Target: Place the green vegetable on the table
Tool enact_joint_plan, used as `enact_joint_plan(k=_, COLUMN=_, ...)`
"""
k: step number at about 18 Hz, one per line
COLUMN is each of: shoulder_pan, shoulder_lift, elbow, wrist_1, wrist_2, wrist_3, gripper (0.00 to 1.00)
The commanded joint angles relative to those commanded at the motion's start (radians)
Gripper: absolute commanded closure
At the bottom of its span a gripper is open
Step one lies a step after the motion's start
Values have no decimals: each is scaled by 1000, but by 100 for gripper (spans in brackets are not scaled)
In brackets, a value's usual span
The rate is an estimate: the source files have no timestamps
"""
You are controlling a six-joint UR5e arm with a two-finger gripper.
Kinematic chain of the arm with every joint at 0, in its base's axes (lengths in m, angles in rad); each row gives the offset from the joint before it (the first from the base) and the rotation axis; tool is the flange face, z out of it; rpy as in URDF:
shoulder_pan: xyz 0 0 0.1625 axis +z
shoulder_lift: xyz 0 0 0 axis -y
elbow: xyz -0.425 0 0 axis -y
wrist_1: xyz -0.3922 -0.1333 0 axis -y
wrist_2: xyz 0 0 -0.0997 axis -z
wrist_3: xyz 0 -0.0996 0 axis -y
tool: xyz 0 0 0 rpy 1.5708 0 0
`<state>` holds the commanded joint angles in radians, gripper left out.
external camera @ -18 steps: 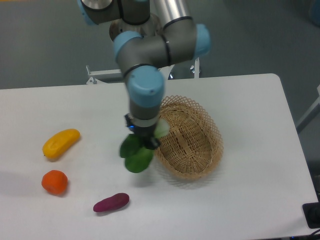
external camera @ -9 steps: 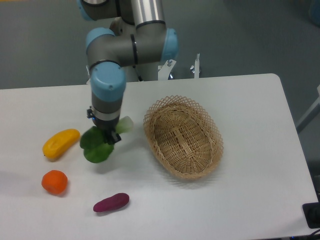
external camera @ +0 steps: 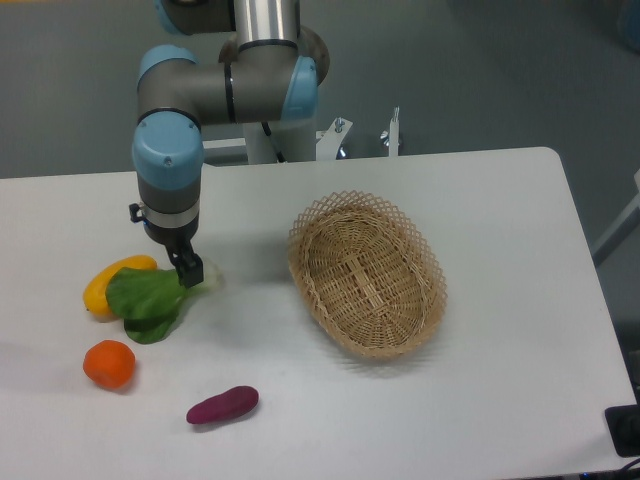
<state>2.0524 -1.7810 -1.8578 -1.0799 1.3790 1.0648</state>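
Observation:
The green vegetable (external camera: 146, 303) has dark green leaves and a pale stalk end. It rests on the white table (external camera: 500, 400) at the left, its leaves overlapping the yellow fruit (external camera: 96, 288). My gripper (external camera: 187, 272) points down and is shut on the vegetable's stalk end.
An oval wicker basket (external camera: 367, 273) stands right of the middle. An orange fruit (external camera: 108, 363) lies at the front left. A purple sweet potato (external camera: 222, 404) lies near the front edge. The arm's base stands behind the table's far edge.
My gripper has carried the green vegetable leftward, from beside the basket to beside the yellow fruit, and down onto the table.

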Motion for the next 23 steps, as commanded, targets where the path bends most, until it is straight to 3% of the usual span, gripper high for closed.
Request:
enact_joint_plan(k=6, shoulder_pan=75, shoulder_lift=-12, elbow=86, wrist_1=8, wrist_2=17, wrist_3=-37, gripper=0)
enact_joint_plan(k=8, shoulder_pan=110, shoulder_lift=-11, elbow=104, wrist_1=18, wrist_2=102, wrist_3=-29, gripper=0)
enact_joint_plan(k=11, shoulder_pan=222, shoulder_lift=-6, elbow=115, wrist_1=8, wrist_2=178, wrist_3=-8, gripper=0)
enact_joint_plan(k=15, shoulder_pan=380, shoulder_lift=-5, elbow=124, wrist_1=3, wrist_2=179, wrist_3=167, gripper=0)
enact_joint_plan(k=20, shoulder_pan=555, shoulder_lift=-55, elbow=179, wrist_1=2, wrist_2=176, wrist_3=308, gripper=0)
enact_joint_plan(k=23, shoulder_pan=615, shoulder_lift=-90, elbow=225, wrist_1=-5, wrist_2=178, wrist_3=353, gripper=0)
